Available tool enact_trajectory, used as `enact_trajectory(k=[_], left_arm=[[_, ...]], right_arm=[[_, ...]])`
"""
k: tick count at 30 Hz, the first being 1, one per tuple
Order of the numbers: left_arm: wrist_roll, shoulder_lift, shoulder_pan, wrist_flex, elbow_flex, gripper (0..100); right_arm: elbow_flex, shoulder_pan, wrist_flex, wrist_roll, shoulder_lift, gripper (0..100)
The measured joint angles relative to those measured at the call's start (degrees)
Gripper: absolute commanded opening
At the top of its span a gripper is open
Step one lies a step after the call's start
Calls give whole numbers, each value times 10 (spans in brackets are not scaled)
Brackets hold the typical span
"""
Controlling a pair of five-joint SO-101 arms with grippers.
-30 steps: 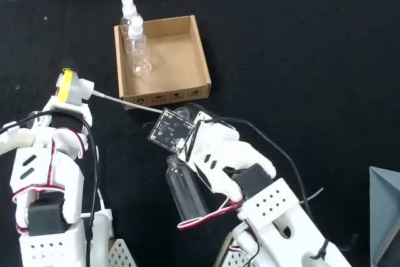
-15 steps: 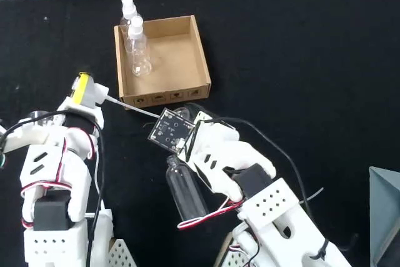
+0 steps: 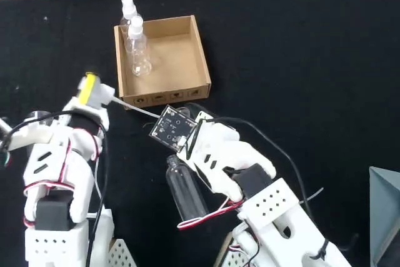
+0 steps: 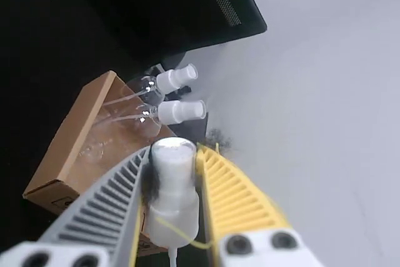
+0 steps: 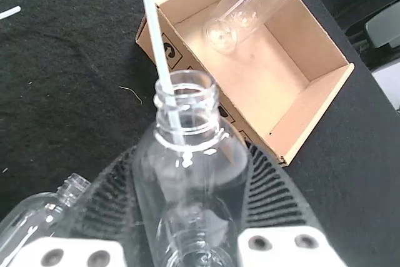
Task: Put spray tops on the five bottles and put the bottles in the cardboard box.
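Since the earlier frames the left arm has carried its load across the black cloth-covered table [image 3: 300, 60] toward the right arm, and the tube's end now sits at the held bottle. The left gripper [image 4: 172, 148] [image 3: 94, 90], with one grey and one yellow jaw, is clamped on a white plastic spray top [image 4: 170, 186] [image 3: 100, 92]. Its jaws are closed to the width of the cap. A thin white dip tube [image 3: 134, 109] [image 5: 153, 48] runs from the spray top down into the open neck of a clear plastic bottle [image 5: 187, 173] — the tube is visible through the neck wall in the right wrist view. The right gripper [image 5: 187, 151] [image 3: 181, 126] has this bottle between its black ribbed jaws, which are parted only as far as the bottle body. The bottle mouth faces the open brown cardboard box [image 3: 200, 48] [image 5: 312, 92] [image 4: 75, 136], which stands just beyond both grippers. Two clear bottles already fitted with white spray tops [image 3: 139, 48] [image 4: 156, 85] lie in the box, leaning over its far corner on the left arm's side. A second uncapped clear bottle [image 3: 184, 192] [image 5: 37, 223] lies on the table beside the right arm.
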Motion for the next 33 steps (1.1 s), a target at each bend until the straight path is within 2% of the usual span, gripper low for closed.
enact_trajectory(k=[13,18,28,33], left_arm=[[0,0,64,-14,39,29],[0,0,66,-66,72,29],[0,0,79,-74,74,29],[-40,0,124,-74,74,28]], right_arm=[[1,-2,0,0,0,88],[1,-2,0,0,0,88],[1,-2,0,0,0,88],[1,-2,0,0,0,88]])
